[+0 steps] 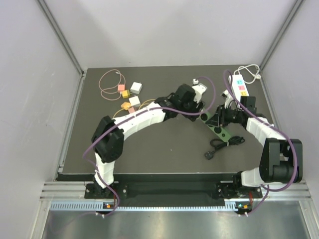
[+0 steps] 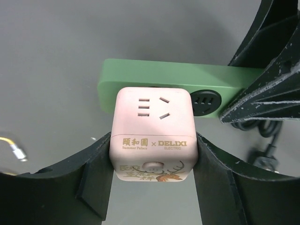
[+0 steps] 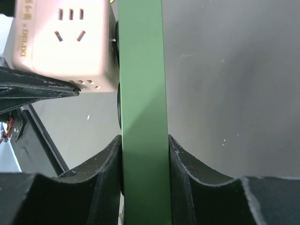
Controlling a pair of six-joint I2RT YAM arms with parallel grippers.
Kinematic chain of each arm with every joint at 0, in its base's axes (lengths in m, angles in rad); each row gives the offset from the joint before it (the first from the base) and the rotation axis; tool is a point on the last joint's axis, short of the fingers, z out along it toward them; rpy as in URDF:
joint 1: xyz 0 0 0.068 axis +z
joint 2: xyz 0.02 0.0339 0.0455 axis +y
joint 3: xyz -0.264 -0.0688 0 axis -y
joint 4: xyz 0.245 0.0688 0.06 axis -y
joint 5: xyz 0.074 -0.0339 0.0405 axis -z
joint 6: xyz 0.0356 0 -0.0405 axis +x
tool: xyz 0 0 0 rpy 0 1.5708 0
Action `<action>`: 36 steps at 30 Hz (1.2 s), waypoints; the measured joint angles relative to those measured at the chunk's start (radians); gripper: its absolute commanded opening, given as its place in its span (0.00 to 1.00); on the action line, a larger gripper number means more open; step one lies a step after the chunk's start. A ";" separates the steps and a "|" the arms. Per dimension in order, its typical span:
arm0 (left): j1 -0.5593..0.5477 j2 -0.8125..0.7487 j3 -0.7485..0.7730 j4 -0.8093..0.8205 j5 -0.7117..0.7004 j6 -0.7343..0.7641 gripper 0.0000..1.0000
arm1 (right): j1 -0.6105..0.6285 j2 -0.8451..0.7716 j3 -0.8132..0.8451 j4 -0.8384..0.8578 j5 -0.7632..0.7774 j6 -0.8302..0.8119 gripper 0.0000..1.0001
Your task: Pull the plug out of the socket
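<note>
A pale pink cube plug (image 2: 152, 133) with gold lettering sits against the face of a green socket strip (image 2: 140, 77). My left gripper (image 2: 152, 178) is shut on the cube, one finger pad flat on each side. My right gripper (image 3: 145, 164) is shut on the green strip (image 3: 143, 93), clamping its socket face and its back. In the right wrist view the pink cube (image 3: 63, 42) lies tight against the strip's left face, and I cannot tell whether its pins are still inside. From above, both grippers meet at the strip (image 1: 218, 131) in the middle right of the mat.
The strip's black cord and plug (image 1: 222, 147) coil on the mat just in front. A white power strip (image 1: 239, 84) lies at the back right. Several small cube adapters (image 1: 130, 94) and a thin looped cable (image 1: 107, 82) lie at the back left.
</note>
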 measured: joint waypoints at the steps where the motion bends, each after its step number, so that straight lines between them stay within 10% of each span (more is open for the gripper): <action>1: 0.010 -0.004 -0.010 0.007 0.024 -0.018 0.00 | 0.000 0.000 0.000 0.002 -0.001 0.004 0.00; 13: 0.022 -0.031 -0.034 0.009 0.076 -0.077 0.00 | -0.001 0.000 0.000 -0.009 -0.023 0.012 0.00; 26: -0.193 0.100 0.270 -0.233 -0.459 0.179 0.00 | -0.013 -0.013 0.002 0.018 -0.059 -0.002 0.00; 36: -0.186 0.113 0.289 -0.247 -0.388 0.206 0.00 | -0.014 -0.012 0.000 -0.021 -0.021 -0.016 0.00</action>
